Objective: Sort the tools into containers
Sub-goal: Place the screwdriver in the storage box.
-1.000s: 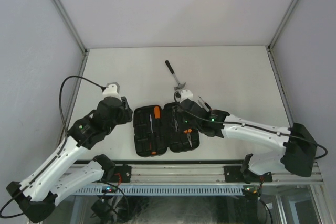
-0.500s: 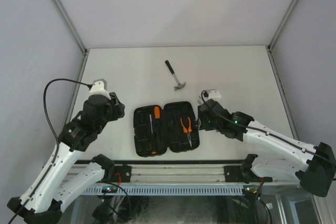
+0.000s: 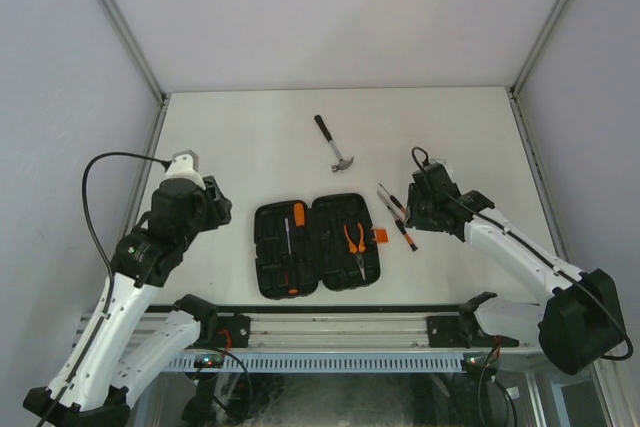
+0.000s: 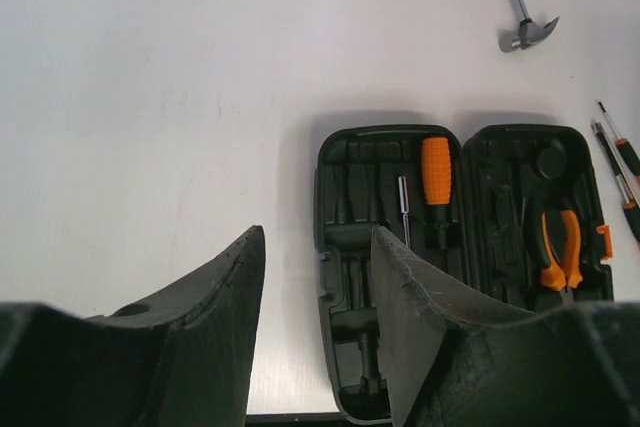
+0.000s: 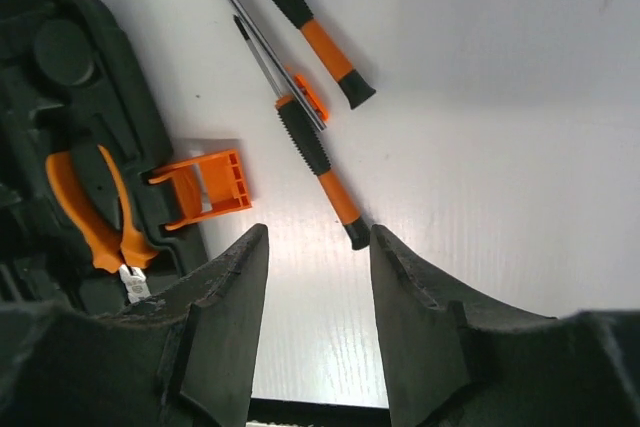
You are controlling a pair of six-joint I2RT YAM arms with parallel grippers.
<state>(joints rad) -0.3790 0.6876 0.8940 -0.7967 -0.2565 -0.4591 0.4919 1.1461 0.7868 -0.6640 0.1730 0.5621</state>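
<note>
The black tool case (image 3: 270, 267) lies open in two halves near the table's front. Orange-handled pliers (image 3: 354, 239) rest in its right half and an orange-handled screwdriver (image 3: 298, 215) in its left half. A claw hammer (image 3: 335, 144) lies behind the case. Slim black-and-orange screwdrivers (image 3: 395, 212) lie on the table right of the orange latch (image 3: 380, 236). My left gripper (image 3: 213, 210) hovers open and empty left of the case (image 4: 335, 277). My right gripper (image 3: 413, 211) hangs open and empty just over the near end of one loose screwdriver (image 5: 315, 152).
White table with metal frame posts along its left and right edges (image 3: 150, 157). The arm bases and a rail (image 3: 330, 332) run along the near edge. A black cable (image 3: 100, 177) loops off the left arm.
My right gripper has drawn back from over the case's right half to the table on its right. My left gripper has backed off leftward. The pliers and loose screwdrivers now show uncovered.
</note>
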